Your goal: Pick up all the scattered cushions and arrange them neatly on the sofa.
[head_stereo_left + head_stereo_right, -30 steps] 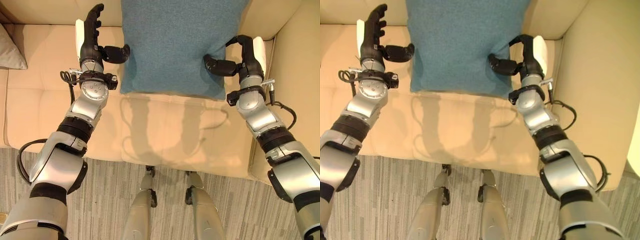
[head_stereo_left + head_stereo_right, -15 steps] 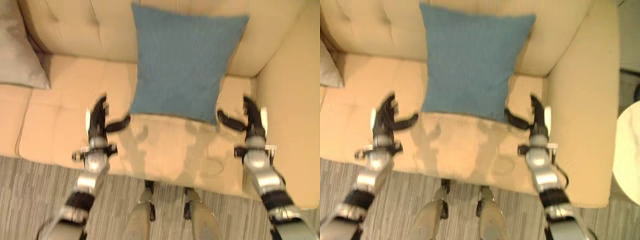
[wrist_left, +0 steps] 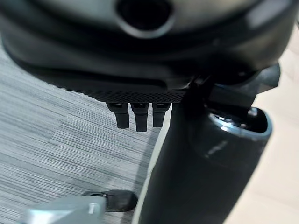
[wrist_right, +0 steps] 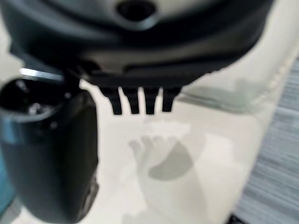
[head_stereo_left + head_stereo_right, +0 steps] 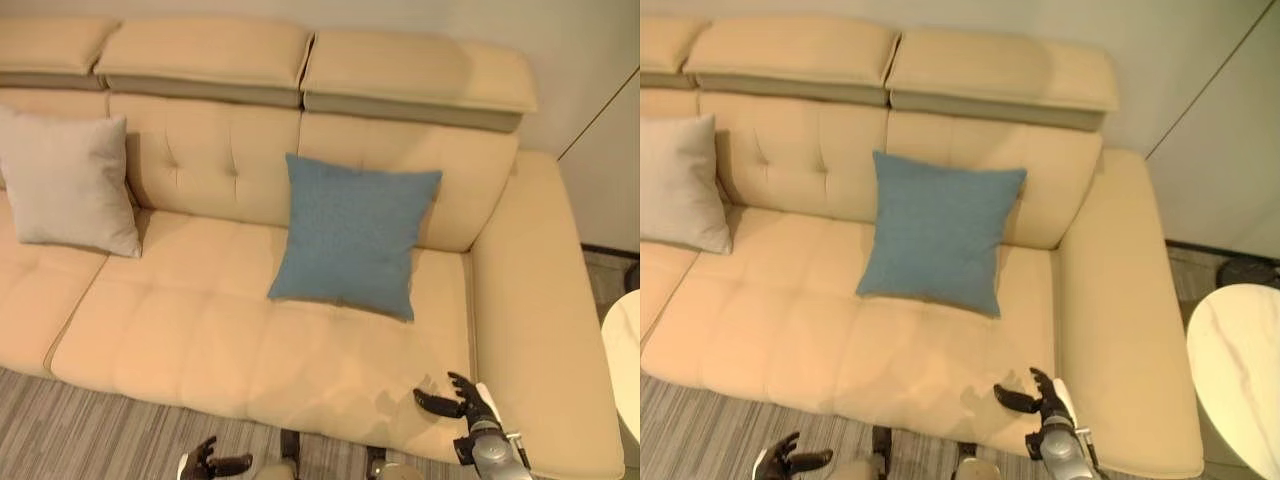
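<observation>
Left eye view: tan sofa (image 5: 330,350) w/ tufted backrest & headrests, right armrest running toward the near side. Blue cushion (image 5: 352,235) stands leaning vs. the backrest, right-of-centre on the seat, bottom edge on the seat, nothing touching it. Grey cushion (image 5: 70,185) leans vs. the backrest at far left, well apart from the blue one. Right hand (image 5: 462,398) shows at the near right, over the seat's front edge just beside the armrest, fingers spread & thumb out, empty, well apart from the blue cushion. Left hand (image 5: 208,463) shows at the bottom edge over the striped grey carpet (image 5: 90,430), in front of the sofa, fingers loosely spread, holding nothing. Right eye view: same scene; blue cushion (image 5: 937,230) upright vs. backrest, grey cushion (image 5: 680,180) at the left edge, right hand (image 5: 1038,398) near the seat front, left hand (image 5: 780,462) low over carpet. A round white side table w/ marbled top sits right of the armrest. Left wrist view: left hand's fingers (image 3: 136,116) hang straight, apart, w/ carpet past them, thumb standing out beside; no grip on anything. Right wrist view: right hand's fingers (image 4: 140,100) straight & apart above the pale seat, their shadow on it; thumb to the side, nothing pinched.
</observation>
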Available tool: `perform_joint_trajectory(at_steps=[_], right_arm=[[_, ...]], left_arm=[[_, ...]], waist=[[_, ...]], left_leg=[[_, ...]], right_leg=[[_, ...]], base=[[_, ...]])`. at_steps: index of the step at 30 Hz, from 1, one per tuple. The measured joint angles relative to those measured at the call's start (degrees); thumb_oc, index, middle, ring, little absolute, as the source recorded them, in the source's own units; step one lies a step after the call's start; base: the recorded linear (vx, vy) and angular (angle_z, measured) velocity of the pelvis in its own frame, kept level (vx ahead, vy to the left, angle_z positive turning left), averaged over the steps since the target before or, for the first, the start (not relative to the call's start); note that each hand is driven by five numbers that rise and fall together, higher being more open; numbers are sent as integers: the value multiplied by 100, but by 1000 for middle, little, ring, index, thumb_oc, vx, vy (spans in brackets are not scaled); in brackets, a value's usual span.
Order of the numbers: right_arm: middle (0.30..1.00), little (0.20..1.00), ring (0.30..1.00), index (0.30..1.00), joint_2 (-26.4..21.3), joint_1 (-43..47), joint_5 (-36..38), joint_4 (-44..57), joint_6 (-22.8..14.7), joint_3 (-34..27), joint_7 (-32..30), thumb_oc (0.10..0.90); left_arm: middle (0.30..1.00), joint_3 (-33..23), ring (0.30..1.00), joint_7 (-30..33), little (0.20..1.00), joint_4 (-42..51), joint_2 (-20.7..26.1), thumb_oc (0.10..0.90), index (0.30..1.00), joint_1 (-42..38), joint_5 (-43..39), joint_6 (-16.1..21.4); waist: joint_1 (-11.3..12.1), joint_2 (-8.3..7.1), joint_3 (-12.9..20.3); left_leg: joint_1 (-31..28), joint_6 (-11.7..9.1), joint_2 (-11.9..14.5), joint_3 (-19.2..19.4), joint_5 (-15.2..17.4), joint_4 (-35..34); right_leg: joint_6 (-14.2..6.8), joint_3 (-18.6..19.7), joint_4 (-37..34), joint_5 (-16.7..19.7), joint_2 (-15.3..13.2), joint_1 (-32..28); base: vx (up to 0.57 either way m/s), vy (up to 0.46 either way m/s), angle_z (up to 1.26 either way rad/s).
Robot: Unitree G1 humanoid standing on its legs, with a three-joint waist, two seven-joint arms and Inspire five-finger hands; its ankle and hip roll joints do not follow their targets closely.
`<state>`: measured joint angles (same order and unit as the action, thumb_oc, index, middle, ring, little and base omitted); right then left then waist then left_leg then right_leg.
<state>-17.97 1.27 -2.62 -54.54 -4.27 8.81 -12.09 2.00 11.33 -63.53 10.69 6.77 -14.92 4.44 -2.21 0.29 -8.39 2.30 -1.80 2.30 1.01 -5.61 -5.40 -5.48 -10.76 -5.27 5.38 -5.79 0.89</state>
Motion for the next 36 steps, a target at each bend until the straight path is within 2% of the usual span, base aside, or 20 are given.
perform_joint_trajectory(at_steps=[5, 10, 14, 15, 16, 18, 19, 20, 21, 23, 25, 27, 28, 29, 31, 32, 33, 34, 35, 36], right_arm=[[900, 900, 900, 900, 220, -311, -66, -589, 5, -6, 69, 800], [900, 900, 900, 900, 205, -328, -63, -891, 3, 11, 68, 800], [900, 900, 900, 900, 74, 23, -82, -1285, 114, 86, 66, 800], [900, 900, 900, 900, 69, 38, -92, -1287, 154, 83, 67, 800], [900, 900, 900, 900, 88, 58, -102, -1324, 159, 98, 58, 800], [900, 900, 900, 900, 81, 195, -126, -1354, 161, 145, 61, 800], [900, 900, 900, 900, -37, 129, -147, -1348, 165, 140, 50, 800], [900, 900, 900, 900, -80, 60, -158, -1371, 188, 134, 50, 800], [900, 900, 900, 900, -91, 57, -187, -1491, 215, 134, 59, 800], [900, 900, 900, 900, -108, 102, -229, -1543, 246, 83, 60, 800], [900, 900, 900, 900, -44, 177, -342, -1685, 310, 74, 62, 800], [900, 900, 900, 900, 14, 174, -348, -1681, 365, 75, 64, 800], [900, 900, 900, 900, 99, 180, -361, -1671, 371, 81, 64, 800], [900, 900, 900, 900, 199, 225, -388, -1645, 374, 93, 75, 800], [900, 900, 900, 900, 282, 314, -442, -1669, 383, 104, 95, 800], [900, 900, 900, 900, 243, 535, -492, -1965, 452, 154, 185, 800], [900, 900, 900, 900, 171, 654, -513, -2158, 511, 153, 216, 800], [900, 900, 900, 900, 147, 656, -516, -2155, 513, 154, 223, 800], [900, 900, 900, 900, -14, 637, -605, -2160, 512, 146, 250, 800], [900, 900, 900, 900, -22, 617, -608, -2156, 530, 146, 269, 800]], left_arm=[[900, -10, 900, -88, 900, -252, -9, 800, 900, 154, 146, 4], [900, 19, 900, -105, 900, -347, -12, 800, 900, -121, 153, -24], [900, 130, 900, -126, 900, -454, -32, 800, 900, -545, 147, -53], [900, 128, 900, -173, 900, -516, -32, 800, 900, -624, 146, -51], [900, 100, 900, -189, 900, -614, -26, 800, 900, -717, 145, -71], [900, 15, 900, -240, 900, -629, -50, 800, 900, -769, 132, -114], [900, 4, 900, -246, 900, -628, -123, 800, 900, -725, 142, -107], [900, 18, 900, -262, 900, -561, -148, 800, 900, -824, 140, -105], [900, 19, 900, -286, 900, -559, -168, 800, 900, -915, 141, -106], [900, 86, 900, -321, 900, -563, -213, 800, 900, -981, 142, -110], [900, 176, 900, -323, 900, -555, -164, 800, 900, -1059, 141, -106], [900, 175, 900, -322, 900, -568, -53, 800, 900, -1068, 141, -107], [900, 166, 900, -325, 900, -569, 80, 800, 900, -1062, 141, -109], [900, 146, 900, -326, 900, -586, 250, 800, 900, -1063, 143, -109], [900, 99, 900, -325, 900, -737, 478, 800, 900, -1068, 154, -122], [900, 142, 900, -330, 900, -851, 608, 800, 900, -1161, 164, -209], [900, 161, 900, -336, 900, -836, 664, 800, 900, -1201, 184, -221], [900, 160, 900, -337, 900, -837, 671, 800, 900, -1208, 198, -222], [900, -12, 900, -391, 900, -872, 707, 800, 900, -1190, 326, -242], [900, -27, 900, -400, 900, -915, 722, 800, 900, -1136, 326, -244]], waist=[[24, -38, 454], [11, 97, 476], [9, 276, 250], [1, 211, 235], [-25, 54, 191], [-84, -205, 69], [-223, -88, 141], [-315, -65, 171], [-316, 1, 197], [-446, 183, 275], [-483, 32, 301], [-471, -94, 297], [-454, -196, 272], [-374, -298, 213], [-310, -377, 154], [-316, -334, 88], [-230, -210, 22], [-201, -187, 17], [0, -62, -3], [21, -54, 11]], left_leg=[[-184, -22, 70, 6, 62, -4], [8, -37, 227, -35, 65, 206], [307, -363, 369, -136, -104, 486], [280, -707, 377, -99, -179, 356], [336, -739, 267, -8, 104, 734], [210, -358, 15, 188, 649, 1847], [-186, -317, 50, 207, 866, 2085], [-333, -343, 74, 212, 944, 1812], [-365, -284, 71, 265, 1239, 1779], [-715, -163, 70, 343, 1269, 889], [-968, 119, -240, 356, 844, 201], [-920, 235, -478, 403, 799, 216], [-885, 275, -617, 446, 784, 245], [-793, 311, -644, 544, 809, 369], [-679, 380, -704, 646, 817, 486], [-577, 555, -683, 634, 808, 570], [-582, 613, -560, 573, 663, 474], [-601, 611, -538, 564, 637, 456], [-549, 615, -394, 514, 455, 343], [-568, 604, -370, 477, 458, 322]], right_leg=[[25, 15, -2, -36, 62, -185], [88, -8, 0, -74, 225, -174], [389, -52, 203, -114, 361, 110], [577, -99, 90, 4, 348, 164], [669, -120, -49, 119, 176, 91], [672, -114, -56, 187, -158, 44], [511, -120, -15, 85, -119, -47], [546, -137, -31, 181, -120, 18], [552, -172, -12, 224, -129, 44], [339, -225, 2, 379, -39, 114], [128, -120, 273, 388, -327, 378], [-116, 34, 361, 416, -552, 514], [-149, 76, 409, 580, -649, 594], [-147, 169, 519, 670, -696, 749], [-338, 188, 535, 950, -762, 854], [-695, 450, 746, 849, -746, 902], [-795, 733, 1567, 94, -566, 1013], [-783, 775, 1730, -25, -528, 1037], [-422, 774, 2860, -872, -443, 977], [-459, 757, 2741, -976, -434, 807]], base=[[-5, -91, -2], [-201, -93, 7], [-163, -3, 8], [-99, 43, -2], [-56, 53, -18], [-66, 74, -10], [-102, 110, 28], [-143, 152, 37], [-187, 195, 19], [-220, 226, 11], [-194, 160, -1], [-247, 184, -11], [-251, 163, -32], [-220, 101, -40], [-229, 91, -23], [-236, 72, 23], [-228, 24, 28], [-165, -21, 31], [-71, -81, 18], [-29, -120, 17]])
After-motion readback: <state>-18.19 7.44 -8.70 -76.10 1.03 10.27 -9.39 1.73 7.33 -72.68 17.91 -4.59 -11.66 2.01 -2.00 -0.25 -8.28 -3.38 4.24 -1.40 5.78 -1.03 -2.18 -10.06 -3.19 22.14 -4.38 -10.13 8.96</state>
